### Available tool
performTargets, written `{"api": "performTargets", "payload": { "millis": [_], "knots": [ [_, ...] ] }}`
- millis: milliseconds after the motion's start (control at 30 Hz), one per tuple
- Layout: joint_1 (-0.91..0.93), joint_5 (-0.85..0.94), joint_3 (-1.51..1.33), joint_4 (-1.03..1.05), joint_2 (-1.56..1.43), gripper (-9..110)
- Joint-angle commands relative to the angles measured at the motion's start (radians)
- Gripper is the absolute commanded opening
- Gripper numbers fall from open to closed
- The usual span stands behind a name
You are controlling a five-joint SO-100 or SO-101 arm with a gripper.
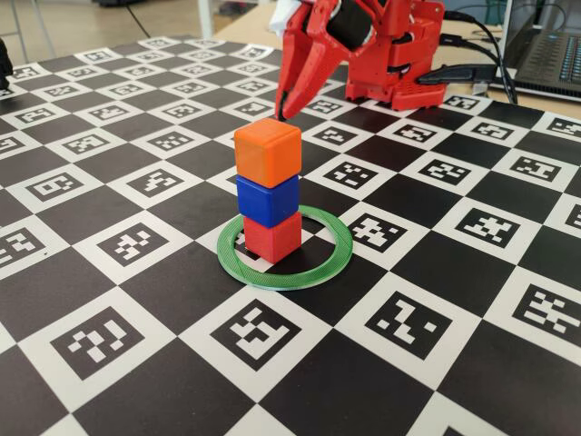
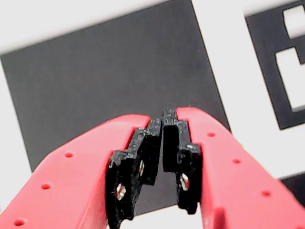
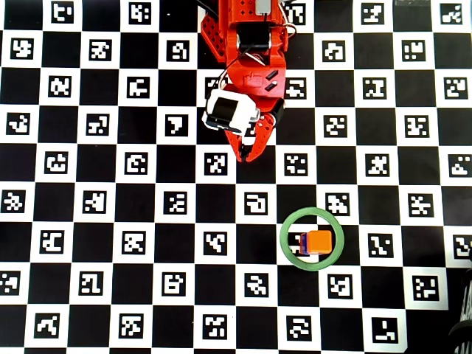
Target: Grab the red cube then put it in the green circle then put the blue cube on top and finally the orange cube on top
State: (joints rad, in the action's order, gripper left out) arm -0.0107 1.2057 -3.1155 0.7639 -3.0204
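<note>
Fixed view: You see a three-cube stack standing inside the green circle (image 1: 320,263). The red cube (image 1: 272,238) sits on the board within the ring's hollow centre, toward its left side. The blue cube (image 1: 268,200) rests directly on the red cube, turned slightly relative to it. The orange cube (image 1: 268,150) rests on the blue cube and forms the top of the stack. The stack stands upright. Behind it, the red gripper (image 1: 283,114) points down toward the checkerboard mat (image 1: 109,350), its tips close together and holding nothing. The gripper is apart from the stack, farther back on the mat. A laptop (image 1: 545,50) lies at the upper right edge, off the mat.

Wrist view: You look past the two red fingers, which enter from the bottom edge. Their black pads (image 2: 178,152) meet at the tips, with only a narrow slit showing between them lower down. Nothing is held between them. Beyond the gripper (image 2: 163,117) you see a black square of the mat and part of a marker at the right. No cube appears in this view.

Overhead view: You see the green circle (image 3: 286,237) at lower right of centre, with the orange cube (image 3: 319,241) on top and a sliver of the blue cube (image 3: 303,241) showing at its left. The red cube is hidden beneath. The gripper (image 3: 245,156) sits up and to the left of the ring, well apart from it, fingers closed.
</note>
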Motion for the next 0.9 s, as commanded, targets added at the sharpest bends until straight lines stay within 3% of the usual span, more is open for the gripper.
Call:
{"api": "performTargets", "payload": {
  "millis": [0,333,600,867],
  "knots": [
    [-0.006,0.031,-0.025,0.08,-0.095,-6],
    [-0.014,0.014,-0.052,0.336,-0.252,-6],
    [-0.04,0.153,-0.054,0.58,-0.341,-6],
    [-0.021,0.161,-0.054,0.586,-0.341,-6]
  ]
}}
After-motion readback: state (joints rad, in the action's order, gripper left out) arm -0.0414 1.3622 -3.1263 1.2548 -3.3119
